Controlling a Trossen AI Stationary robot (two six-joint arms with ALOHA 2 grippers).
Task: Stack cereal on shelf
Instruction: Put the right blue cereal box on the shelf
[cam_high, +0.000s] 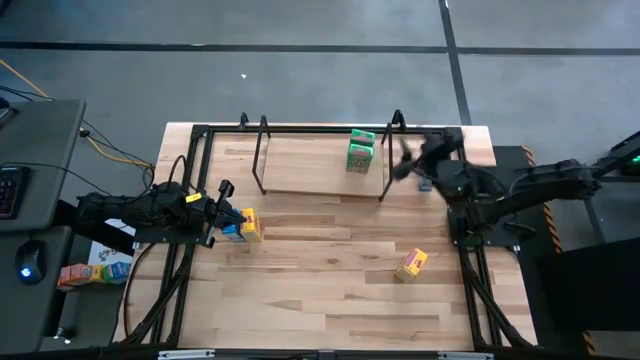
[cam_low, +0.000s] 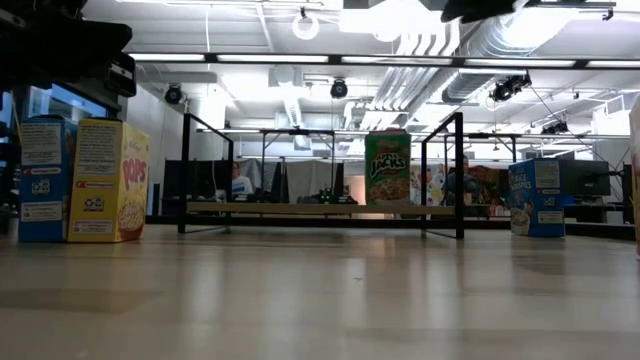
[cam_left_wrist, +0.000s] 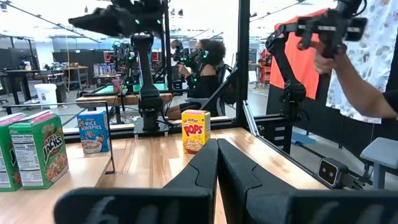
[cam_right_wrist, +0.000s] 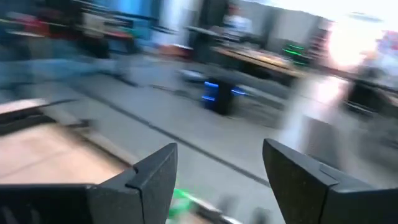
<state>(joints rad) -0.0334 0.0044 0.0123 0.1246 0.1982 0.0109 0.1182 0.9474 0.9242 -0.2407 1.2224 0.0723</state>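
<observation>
Two green cereal boxes stand upright on the shelf, a wooden board between thin black rods; the low view shows one green box. A blue box and a yellow Pops box stand side by side on the table near the left edge. Above them my left gripper hovers, shut and holding nothing. Another yellow box stands on the table toward the right. A blue Rice Krispies box stands by the shelf's right end. My right gripper is open and raised over that end.
A black frame edges the table. More boxes lie on a side stand left of the table. A person stands beyond the table's near right side. Bare wood stretches across the near half of the table.
</observation>
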